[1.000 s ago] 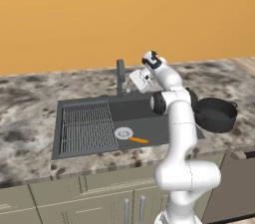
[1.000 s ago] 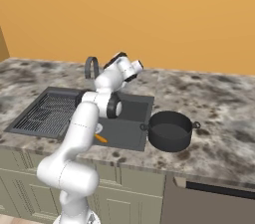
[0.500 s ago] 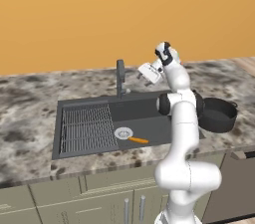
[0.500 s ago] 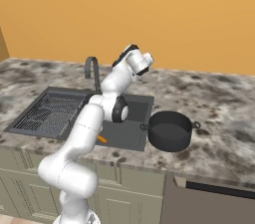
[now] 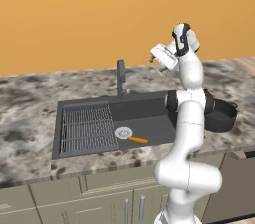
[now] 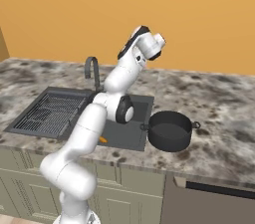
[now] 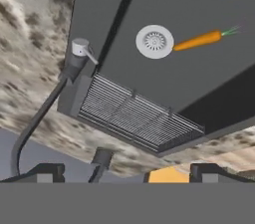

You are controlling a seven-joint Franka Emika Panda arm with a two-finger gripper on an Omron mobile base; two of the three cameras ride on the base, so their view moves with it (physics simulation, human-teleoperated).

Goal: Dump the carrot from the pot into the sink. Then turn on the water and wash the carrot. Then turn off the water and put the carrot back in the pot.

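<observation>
The orange carrot (image 5: 138, 140) lies on the floor of the dark sink (image 5: 149, 108), just right of the round silver drain (image 5: 123, 132). In the hand view the carrot (image 7: 199, 40) shows beside the drain (image 7: 155, 41), far below the gripper. The dark pot (image 5: 219, 115) stands upright on the counter right of the sink, and the pot (image 6: 169, 130) looks empty in the right base view. My gripper (image 5: 158, 58) hangs high above the sink's back right corner, right of the faucet (image 5: 120, 77). The gripper (image 7: 127, 173) is open, with nothing between its fingertips (image 7: 50, 170).
A wire grid rack (image 5: 87, 126) fills the sink's left half. The faucet (image 7: 79, 54) with its side lever rises from the sink's back rim. Speckled stone counter (image 5: 30, 118) surrounds the basin, with an orange wall behind. Cabinet fronts (image 6: 124, 193) run below the counter.
The arm has lifted and swung the hand up and to the right, away from the faucet. Carrot and pot have not moved.
</observation>
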